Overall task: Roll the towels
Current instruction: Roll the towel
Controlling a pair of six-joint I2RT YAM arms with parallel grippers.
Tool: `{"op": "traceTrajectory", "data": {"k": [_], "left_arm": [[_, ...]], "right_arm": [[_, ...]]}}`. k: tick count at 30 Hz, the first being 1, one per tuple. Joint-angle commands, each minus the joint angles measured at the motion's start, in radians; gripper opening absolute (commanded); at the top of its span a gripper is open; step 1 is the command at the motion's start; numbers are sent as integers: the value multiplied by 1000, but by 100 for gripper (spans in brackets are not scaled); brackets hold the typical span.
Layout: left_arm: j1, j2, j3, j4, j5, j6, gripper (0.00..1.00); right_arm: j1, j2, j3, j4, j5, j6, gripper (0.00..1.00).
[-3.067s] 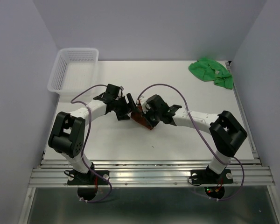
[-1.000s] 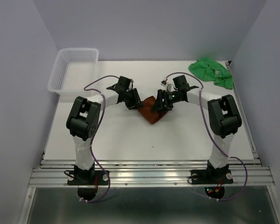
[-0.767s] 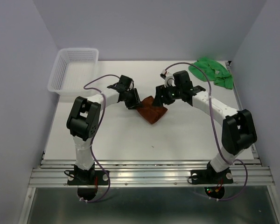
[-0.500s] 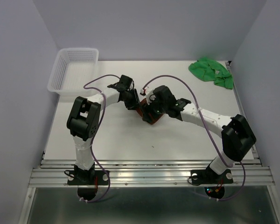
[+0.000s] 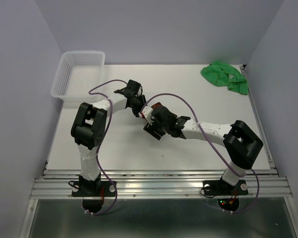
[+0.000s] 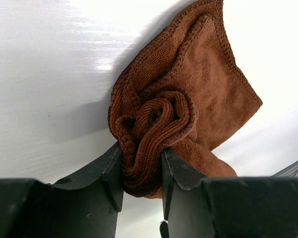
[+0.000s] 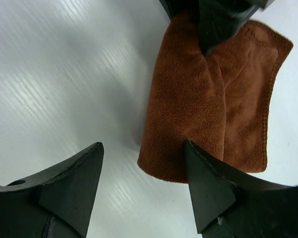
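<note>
So the left gripper (image 6: pixel 141 171) is clamping down on the rolled-up end of the rust-brown cloth towel (image 6: pixel 203 94). The coil of terry is bunching up between its two black fingers, and the loose tail is fanning out flat on the white table (image 5: pixel 124 148) beyond them. That arm is sitting exactly where it was a second ago, no change there.

The right gripper (image 7: pixel 143 151) is the one that's been moving. A second back it was at the towel's right side with the arm folded up high. Now the arm is stretching low across the table, and its wrist is parked over the towel, so the overhead view is barely showing any brown at all. Its jaws are standing wide apart with nothing between them, hovering over the free end of the towel, one finger above the cloth and the other above bare table. I can't tell whether either finger is actually touching.

Further out, the bright green cloth towel (image 5: pixel 223 75) is lying crumpled at the far right corner and the white plastic mesh basket (image 5: pixel 61 79) is sitting at the far left corner, both same as before.
</note>
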Motion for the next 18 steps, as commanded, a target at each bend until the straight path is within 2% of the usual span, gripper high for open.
{"op": "traceTrajectory", "data": {"k": [1,7,11,13,14,18], "left_arm": [[-5,-29,17,-64,-12,28,40],[-4,-32,17,-66,-1,31,40],[-5,-35,14,-60,6,31,40],[-4,-29,19,-60,14,32,40],[-2,-27,20,-60,15,32,40],[2,-24,25,-60,22,32,40]], "right_arm": [[12,18,-37,55,121,-33,71],[12,61,-70,72,194,-59,70],[21,112,-86,132,264,-76,63],[30,147,-78,138,302,-81,47],[30,156,-78,156,351,-79,31],[39,173,-93,184,408,-90,7]]}}
